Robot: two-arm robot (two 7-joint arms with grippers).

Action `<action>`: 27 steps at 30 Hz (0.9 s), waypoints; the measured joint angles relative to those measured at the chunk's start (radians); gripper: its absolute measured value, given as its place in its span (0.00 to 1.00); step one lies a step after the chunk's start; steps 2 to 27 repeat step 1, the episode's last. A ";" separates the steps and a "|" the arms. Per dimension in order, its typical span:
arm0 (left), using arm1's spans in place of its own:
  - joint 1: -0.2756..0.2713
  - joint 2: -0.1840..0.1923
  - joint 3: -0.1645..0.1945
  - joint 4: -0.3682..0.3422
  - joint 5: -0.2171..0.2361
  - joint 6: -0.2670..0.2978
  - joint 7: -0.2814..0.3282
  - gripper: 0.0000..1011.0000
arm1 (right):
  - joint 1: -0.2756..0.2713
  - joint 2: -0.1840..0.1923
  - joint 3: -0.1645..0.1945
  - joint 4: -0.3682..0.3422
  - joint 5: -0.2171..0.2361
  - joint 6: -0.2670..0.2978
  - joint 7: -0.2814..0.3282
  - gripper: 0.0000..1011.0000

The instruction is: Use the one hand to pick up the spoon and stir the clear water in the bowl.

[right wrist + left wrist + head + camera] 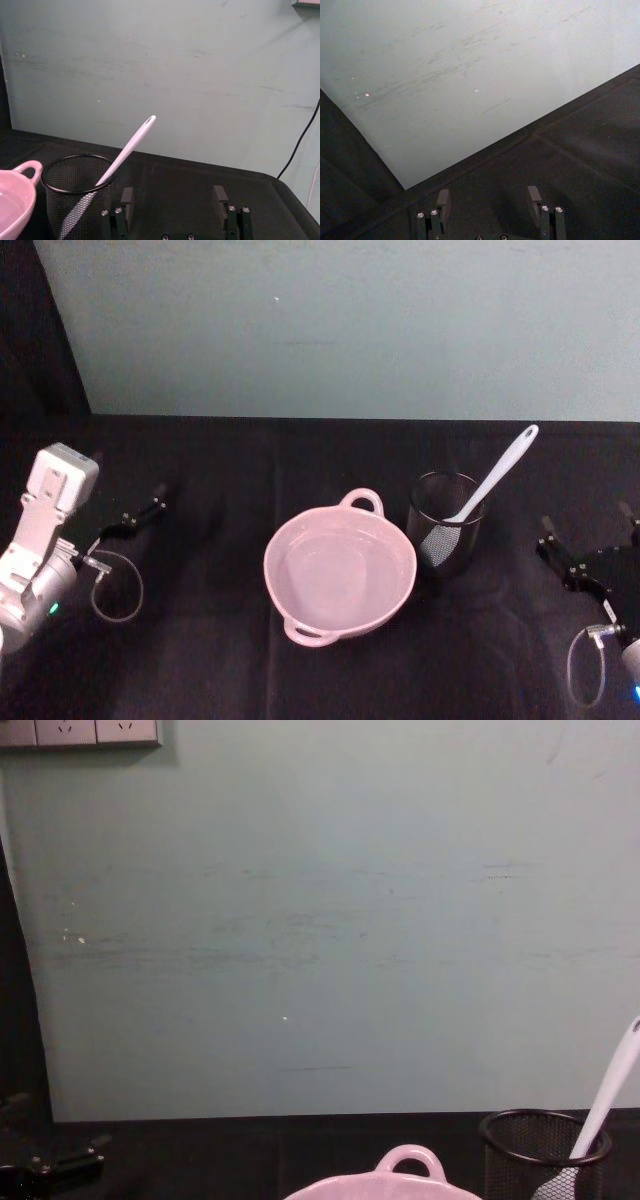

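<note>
The pale pink bowl sits mid-table with clear water in it; its rim also shows in the chest view and the right wrist view. Just right of the bowl, the white spoon leans head-down in a black wire-mesh cup, handle tilted up and to the right. My right gripper rests open on the cloth right of the cup, holding nothing. My left gripper lies open at the far left, well away from the bowl.
A black cloth covers the table, and a pale green wall closes off the back. The mesh cup stands close to the bowl's right rim. A cable loops beside each wrist.
</note>
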 joint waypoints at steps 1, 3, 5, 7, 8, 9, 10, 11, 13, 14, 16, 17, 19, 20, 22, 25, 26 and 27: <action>0.000 0.000 0.000 0.000 0.000 0.000 0.000 0.99 | 0.000 0.000 0.000 0.000 0.000 0.000 0.000 0.99; 0.000 0.000 0.000 0.000 0.000 0.000 0.000 0.99 | 0.000 0.000 0.000 0.000 0.000 0.000 0.000 0.99; 0.000 0.000 0.000 0.000 0.000 0.000 0.000 0.99 | 0.000 0.000 0.000 0.000 0.000 0.000 0.000 0.99; 0.000 0.000 0.000 0.000 0.000 0.000 0.000 0.99 | 0.000 0.000 0.000 0.000 0.000 0.000 0.000 0.99; 0.000 0.000 0.000 0.000 0.000 0.000 0.000 0.99 | 0.000 0.000 0.000 0.000 0.000 0.000 0.000 0.99; 0.000 0.000 0.000 0.000 0.000 0.000 0.000 0.99 | 0.000 0.000 0.000 0.000 0.000 0.000 0.000 0.99; 0.000 0.000 0.000 0.000 0.000 0.000 0.000 0.99 | 0.000 0.000 0.000 0.000 0.000 0.000 0.000 0.99; 0.000 0.000 0.000 0.000 0.000 0.000 0.000 0.99 | 0.000 0.000 0.000 0.000 0.000 0.000 0.000 0.99; 0.000 0.000 0.000 0.000 0.000 0.000 0.000 0.99 | 0.000 0.000 0.000 0.000 0.000 0.000 0.000 0.99; 0.000 0.000 0.000 0.000 0.000 0.000 0.000 0.99 | 0.000 0.000 0.000 0.000 0.000 0.000 0.000 0.99; 0.000 0.000 0.000 0.000 0.000 0.000 0.000 0.99 | 0.000 0.000 0.000 0.000 0.000 0.000 0.000 0.99; 0.000 0.000 0.000 0.000 0.000 0.000 0.000 0.99 | 0.000 0.000 0.000 0.000 0.000 0.000 0.000 0.99; 0.000 0.000 0.000 0.000 0.000 0.000 0.000 0.99 | 0.000 0.000 0.000 0.000 0.000 0.000 0.000 0.99; 0.000 0.000 0.000 0.000 0.000 0.000 0.000 0.99 | 0.000 0.000 0.000 0.000 0.000 0.000 0.000 0.99; 0.000 0.000 0.000 0.000 0.000 0.000 0.000 0.99 | 0.000 0.000 0.000 0.000 0.000 0.000 0.000 0.99; 0.000 0.000 0.000 0.000 0.000 0.000 0.000 0.99 | 0.000 0.000 0.000 0.000 0.000 0.000 0.000 0.99; 0.000 0.000 0.000 0.000 0.000 0.000 0.000 0.99 | 0.000 0.000 0.000 0.000 0.000 0.000 0.000 0.99; 0.000 0.000 0.000 0.000 0.000 0.000 0.000 0.99 | 0.000 0.000 0.000 0.000 0.000 0.000 0.000 0.99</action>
